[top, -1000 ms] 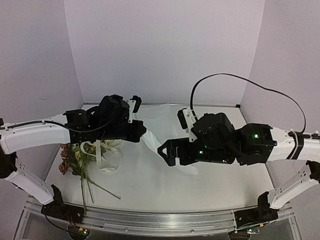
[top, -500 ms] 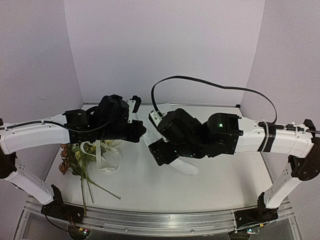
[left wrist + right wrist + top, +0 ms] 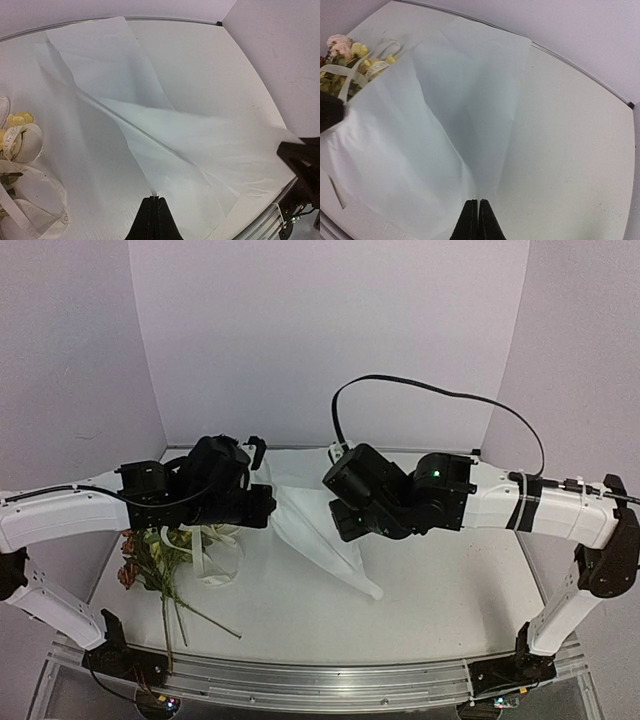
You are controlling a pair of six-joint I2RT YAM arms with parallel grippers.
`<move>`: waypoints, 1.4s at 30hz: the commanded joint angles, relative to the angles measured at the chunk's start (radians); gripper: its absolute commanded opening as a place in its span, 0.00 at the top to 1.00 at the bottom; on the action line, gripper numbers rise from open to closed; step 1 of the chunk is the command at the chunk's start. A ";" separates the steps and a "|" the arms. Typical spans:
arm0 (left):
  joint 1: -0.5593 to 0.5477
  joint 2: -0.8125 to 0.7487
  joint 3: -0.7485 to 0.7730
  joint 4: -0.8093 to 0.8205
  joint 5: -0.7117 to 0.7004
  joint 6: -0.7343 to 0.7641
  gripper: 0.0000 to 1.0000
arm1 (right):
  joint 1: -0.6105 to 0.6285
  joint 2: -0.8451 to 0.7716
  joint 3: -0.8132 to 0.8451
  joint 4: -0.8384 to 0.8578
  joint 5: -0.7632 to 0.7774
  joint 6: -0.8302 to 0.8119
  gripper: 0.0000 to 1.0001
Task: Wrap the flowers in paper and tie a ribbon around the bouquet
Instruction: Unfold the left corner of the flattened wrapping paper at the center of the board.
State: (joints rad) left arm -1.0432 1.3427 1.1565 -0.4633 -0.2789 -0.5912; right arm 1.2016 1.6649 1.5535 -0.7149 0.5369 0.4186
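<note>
White paper (image 3: 300, 522) edge in right pincer (image 3: 474, 212)

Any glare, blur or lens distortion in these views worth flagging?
Top view: even light, sharp, no glare, faint shadow under the paper. Left wrist: wide-lens bowing of the table rim, paper folds shaded grey. Right wrist: same bowing, flowers slightly soft in the corner.
</note>
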 commanded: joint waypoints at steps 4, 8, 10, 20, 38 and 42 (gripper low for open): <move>0.104 -0.082 -0.140 -0.116 -0.044 -0.147 1.00 | -0.092 -0.218 -0.222 -0.104 0.238 0.345 1.00; 0.186 -0.105 -0.214 -0.092 0.020 -0.158 1.00 | -0.105 -0.311 -0.366 -0.162 0.262 0.517 1.00; 0.205 -0.094 -0.219 -0.089 0.028 -0.152 1.00 | -0.106 -0.342 -0.426 -0.212 0.258 0.622 1.00; 0.241 0.067 -0.175 -0.080 0.058 -0.134 1.00 | -0.066 -0.473 -0.753 -0.316 0.106 1.082 1.00; 0.363 0.277 -0.072 -0.020 0.145 -0.006 1.00 | 0.125 -0.297 -0.735 -0.071 -0.115 1.040 0.85; 0.404 0.349 0.038 -0.023 0.160 0.062 1.00 | 0.124 -0.271 -0.666 -0.043 -0.143 0.911 0.76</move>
State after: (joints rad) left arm -0.6715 1.6440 1.0688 -0.5308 -0.1412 -0.6199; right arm 1.3209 1.3725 0.8014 -0.8053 0.4169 1.4724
